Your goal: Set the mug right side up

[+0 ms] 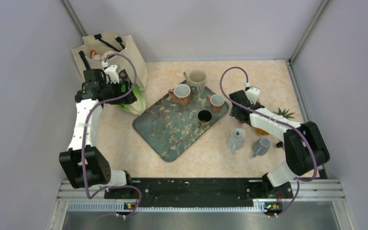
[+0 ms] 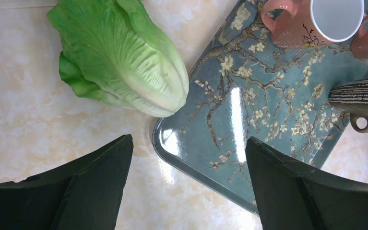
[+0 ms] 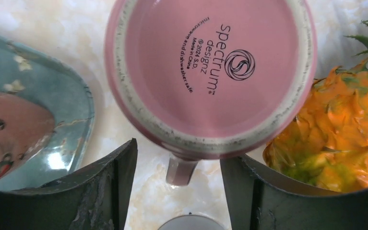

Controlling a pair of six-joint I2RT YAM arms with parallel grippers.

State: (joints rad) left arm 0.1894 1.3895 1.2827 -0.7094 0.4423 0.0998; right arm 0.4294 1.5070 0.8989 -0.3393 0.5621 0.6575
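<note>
A pink mug [image 3: 210, 67] stands upside down on the table, its printed base facing the right wrist camera. Its handle [image 3: 181, 171] points toward my right gripper [image 3: 178, 187]. That gripper is open and hovers above the mug, one finger on each side of the handle, not touching it. In the top view the right gripper [image 1: 239, 111] hides the mug, just right of the floral tray [image 1: 172, 129]. My left gripper [image 2: 189, 158] is open and empty over the lettuce. It shows in the top view [image 1: 123, 91] by the lettuce.
A toy pineapple [image 3: 335, 129] lies right beside the mug. Two grey mugs [image 1: 236, 139] [image 1: 261, 146] stand nearer the arm base. Four upright mugs stand on the tray, the beige one at its back corner. A lettuce [image 2: 124, 57] and a tote bag [image 1: 110, 52] sit at left.
</note>
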